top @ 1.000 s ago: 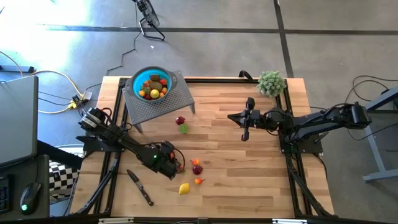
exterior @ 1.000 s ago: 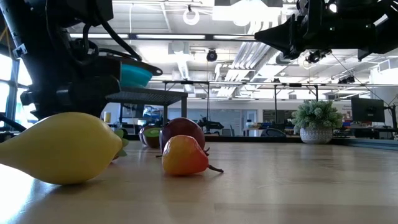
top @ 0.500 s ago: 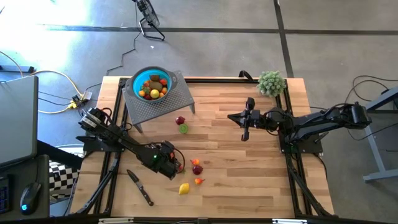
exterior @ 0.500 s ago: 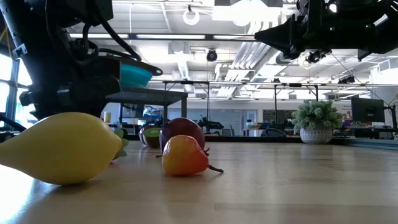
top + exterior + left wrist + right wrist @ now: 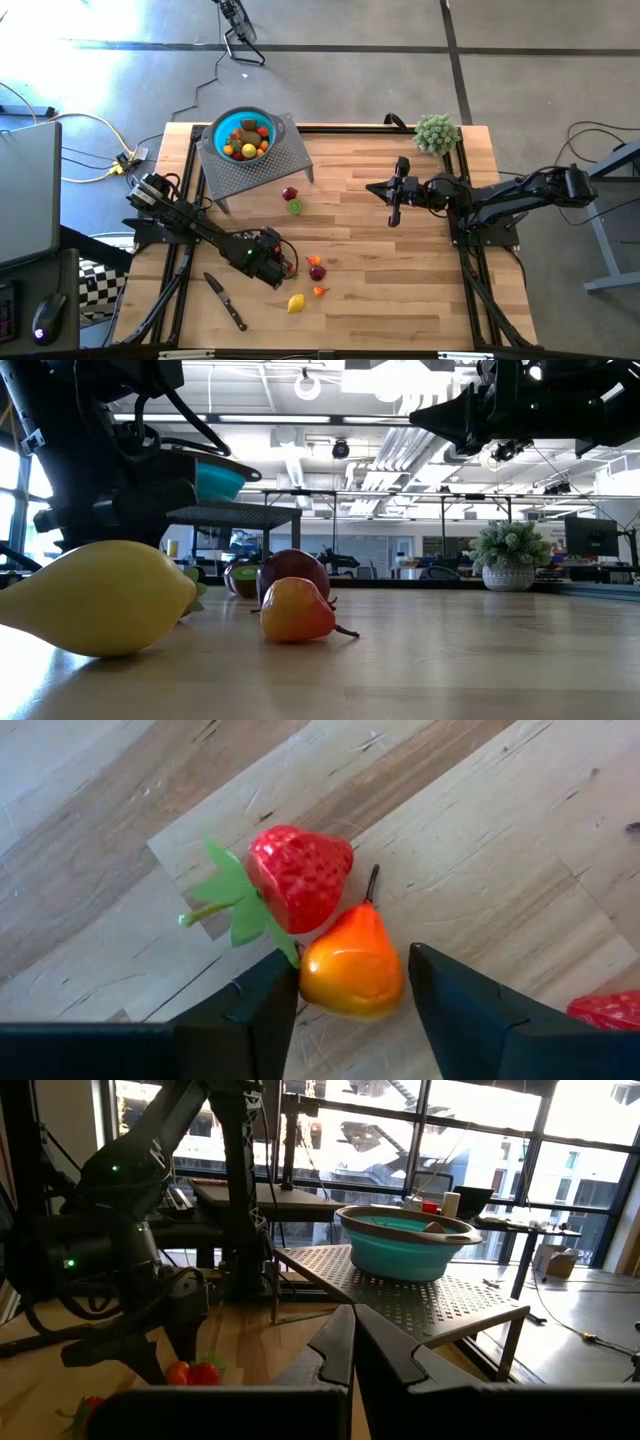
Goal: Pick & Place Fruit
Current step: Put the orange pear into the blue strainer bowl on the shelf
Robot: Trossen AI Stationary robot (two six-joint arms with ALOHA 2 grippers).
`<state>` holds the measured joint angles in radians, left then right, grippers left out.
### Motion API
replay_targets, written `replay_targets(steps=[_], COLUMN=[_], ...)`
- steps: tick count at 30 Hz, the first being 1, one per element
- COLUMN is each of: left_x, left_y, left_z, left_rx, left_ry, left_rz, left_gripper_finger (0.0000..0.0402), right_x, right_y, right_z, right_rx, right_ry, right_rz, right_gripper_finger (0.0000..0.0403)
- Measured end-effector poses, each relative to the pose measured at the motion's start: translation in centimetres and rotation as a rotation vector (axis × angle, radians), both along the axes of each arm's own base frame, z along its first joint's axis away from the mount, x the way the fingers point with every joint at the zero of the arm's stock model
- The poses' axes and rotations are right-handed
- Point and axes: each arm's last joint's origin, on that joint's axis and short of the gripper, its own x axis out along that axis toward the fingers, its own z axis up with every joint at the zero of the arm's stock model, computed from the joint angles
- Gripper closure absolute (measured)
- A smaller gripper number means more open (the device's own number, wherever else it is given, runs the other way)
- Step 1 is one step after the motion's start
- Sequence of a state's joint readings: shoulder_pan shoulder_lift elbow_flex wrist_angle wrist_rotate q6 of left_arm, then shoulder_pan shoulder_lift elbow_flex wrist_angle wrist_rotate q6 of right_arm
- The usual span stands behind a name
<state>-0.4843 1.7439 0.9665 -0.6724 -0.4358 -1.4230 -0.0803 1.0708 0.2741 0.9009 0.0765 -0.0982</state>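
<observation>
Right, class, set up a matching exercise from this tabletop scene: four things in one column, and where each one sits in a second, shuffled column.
Things:
1. teal bowl
2. orange pear
3. knife
4. potted plant

Places:
A. at the table's far right corner
B. between the left gripper fingers
C. on the grey perforated stand
D. flat on the wood near the table's front left edge

Pairs: 1-C, 2-B, 3-D, 4-A

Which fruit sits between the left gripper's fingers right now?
The orange pear, flanked by the left gripper fingers. The red strawberry touches it but lies just beyond the fingertips; other loose fruit lies farther off.
</observation>
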Motion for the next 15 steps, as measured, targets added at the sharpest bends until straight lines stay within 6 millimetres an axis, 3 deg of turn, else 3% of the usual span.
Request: replay_targets(steps=[15], left_x=[-0.03], left_y=[0.06], left_z=[-0.02], left_rx=[0.008], left_ry=[0.004], left_rz=[-0.002], left_gripper_finger=[0.0267], right_x=[0.00], right_y=[-0.01], right_z=[0.00], right_rx=[0.000], right_ry=[0.000], right_rz=[0.000], right_gripper_finger=[0.0400])
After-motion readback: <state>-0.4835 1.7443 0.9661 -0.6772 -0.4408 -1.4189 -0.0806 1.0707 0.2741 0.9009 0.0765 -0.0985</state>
